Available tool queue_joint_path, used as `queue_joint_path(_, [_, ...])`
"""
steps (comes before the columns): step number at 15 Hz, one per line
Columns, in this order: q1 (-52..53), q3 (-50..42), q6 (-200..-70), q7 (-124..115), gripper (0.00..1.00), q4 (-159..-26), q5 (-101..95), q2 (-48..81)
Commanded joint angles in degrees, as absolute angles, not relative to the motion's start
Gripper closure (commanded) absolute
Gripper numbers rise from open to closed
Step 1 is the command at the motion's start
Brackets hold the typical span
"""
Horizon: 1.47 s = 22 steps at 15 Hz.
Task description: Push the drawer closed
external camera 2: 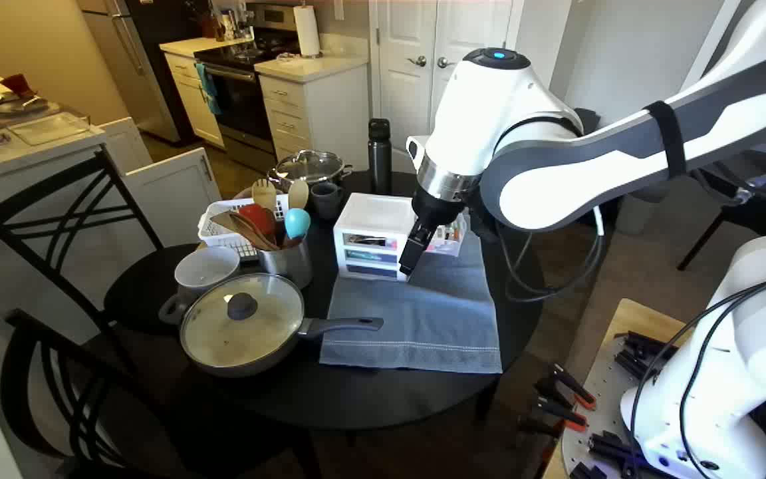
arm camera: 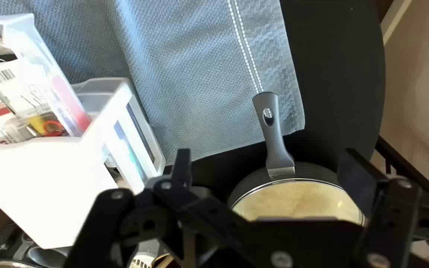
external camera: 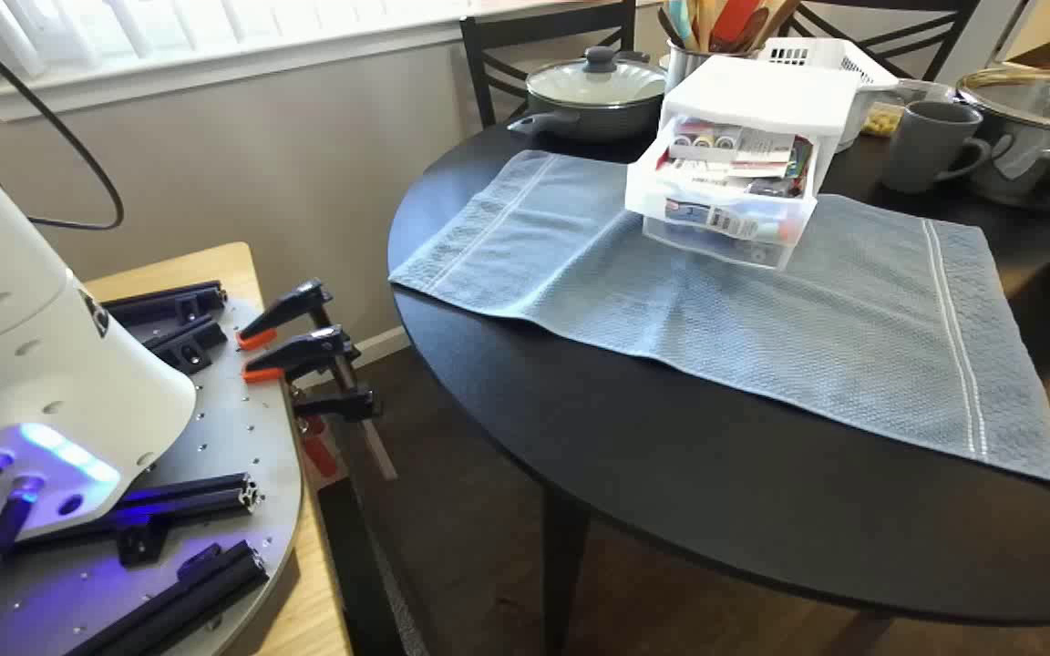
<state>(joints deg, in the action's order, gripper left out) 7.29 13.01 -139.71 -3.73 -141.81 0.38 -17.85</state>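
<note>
Drawer (external camera: 716, 204) is the top one of a small white-framed unit (external camera 2: 376, 214), which stands on a grey-blue towel (external camera 2: 416, 329) over the black table (external camera: 634, 437); it sits well out, packets (external camera: 707, 153) showing inside; not yet pushed home. Only one arm (external camera 2: 576, 179); its fingers (arm camera: 181, 166) are spread wide, nothing held, just the lidded pan (external camera 2: 243, 326) showing beyond the gap; they hang by the unit's slotted side, not before the drawer's outer face; touching the unit or apart, cannot tell. In the wrist view the drawer lies up and left of them; its sliding axis runs out of the unit's front, on the side toward the robot base (external camera 2: 695, 392); whether that is its longer dimension, cannot tell. My judgement: the move turns on rounding to the outer face, then pressing back along that axis; a flank shove would likely skew the unit on the towel. Count: drawers plainly out, one; slots in the side, three; mugs, two; one each of towel, lidded pan, steel pot (external camera: 1040, 150), utensil holder (external camera 2: 288, 265), white basket (external camera 2: 213, 228), dark bottle (external camera 2: 380, 158).
</note>
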Motion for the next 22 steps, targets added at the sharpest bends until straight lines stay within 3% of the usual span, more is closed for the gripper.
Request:
queue_joint_path(1, [8.2,12.1,-139.6,-4.0,0.0,-141.7,0.0,-17.8])
queue_joint_path(15, [7.8,11.9,-140.0,-4.1,0.0,-141.6,-0.3,-17.8])
queue_joint_path(22, [3.5,6.8,-145.5,-8.8,0.0,-140.2,1.0,-18.1])
